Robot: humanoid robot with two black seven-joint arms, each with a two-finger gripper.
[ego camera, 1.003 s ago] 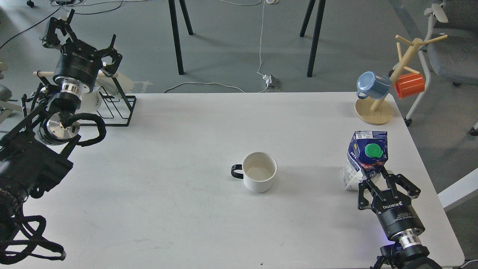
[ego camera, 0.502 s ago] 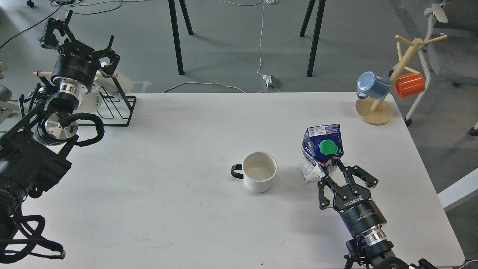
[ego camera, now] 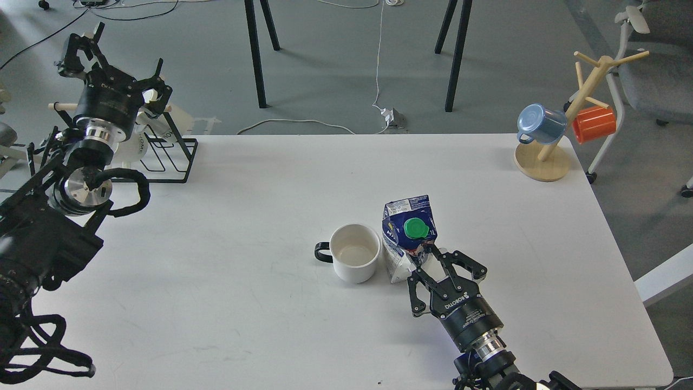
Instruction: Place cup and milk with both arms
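Observation:
A white cup (ego camera: 354, 260) with a black handle stands near the table's middle, handle to the left. A blue and white milk carton (ego camera: 407, 238) with a green cap stands right beside it, touching its right side. My right gripper (ego camera: 433, 261) comes in from the bottom edge and is shut on the carton's lower part. My left gripper (ego camera: 111, 62) is open and empty, held high at the far left, above the black wire rack and far from the cup.
A wooden mug tree (ego camera: 544, 157) with a blue cup (ego camera: 538, 123) and an orange cup (ego camera: 594, 123) stands at the table's back right corner. A black wire rack (ego camera: 168, 157) stands at the back left. The table's right edge runs near my right arm.
My right gripper has carried the milk carton leftward across the table to the cup. The cup has shifted a little to the left. My left gripper has stayed in place.

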